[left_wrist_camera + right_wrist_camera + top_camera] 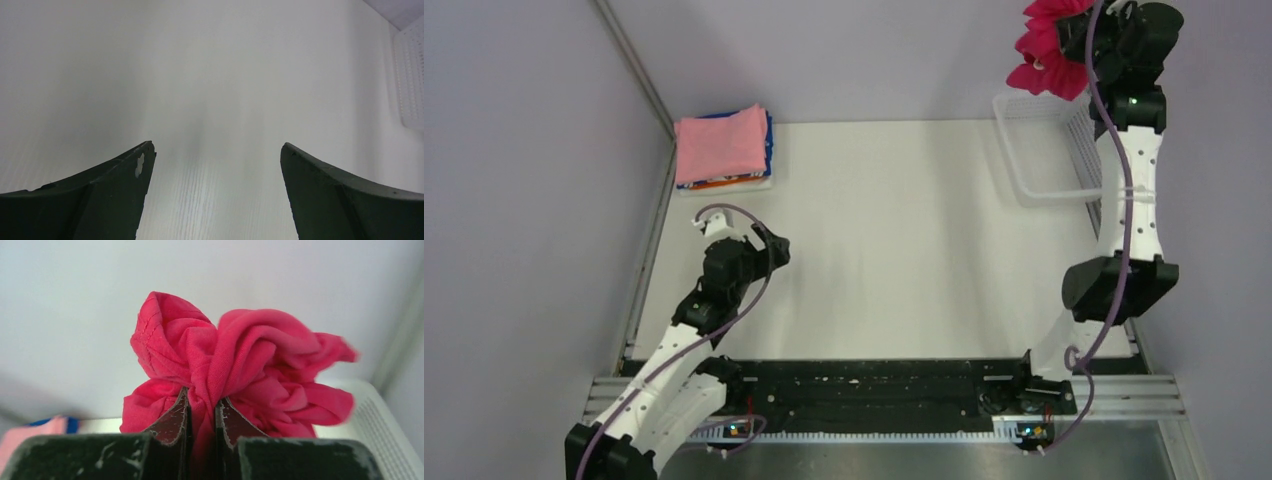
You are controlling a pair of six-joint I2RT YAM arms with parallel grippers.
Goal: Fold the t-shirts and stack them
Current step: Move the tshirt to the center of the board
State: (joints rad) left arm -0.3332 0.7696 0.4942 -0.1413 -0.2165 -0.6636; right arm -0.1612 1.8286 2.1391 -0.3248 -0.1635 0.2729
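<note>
The crimson-red t-shirt (240,355) bunched in the right claw (202,407) is plain, with matching red stitching along one hem. That claw's fingers (170,422) are black with pale scuffs. Beneath that claw the mesh basket (1044,150) is white. The left claw (215,150) is dark greenish-black, above a white bench (210,75) with faint fine ribbing. Beyond the left claw, the stack shows a light pink t-shirt (721,143) on top and a blue t-shirt (769,135) under it. Below these are the edges of an orange t-shirt (709,183) and a white t-shirt (754,184). The arms (1124,190) are white with black joints and purple cables (1114,130).
</note>
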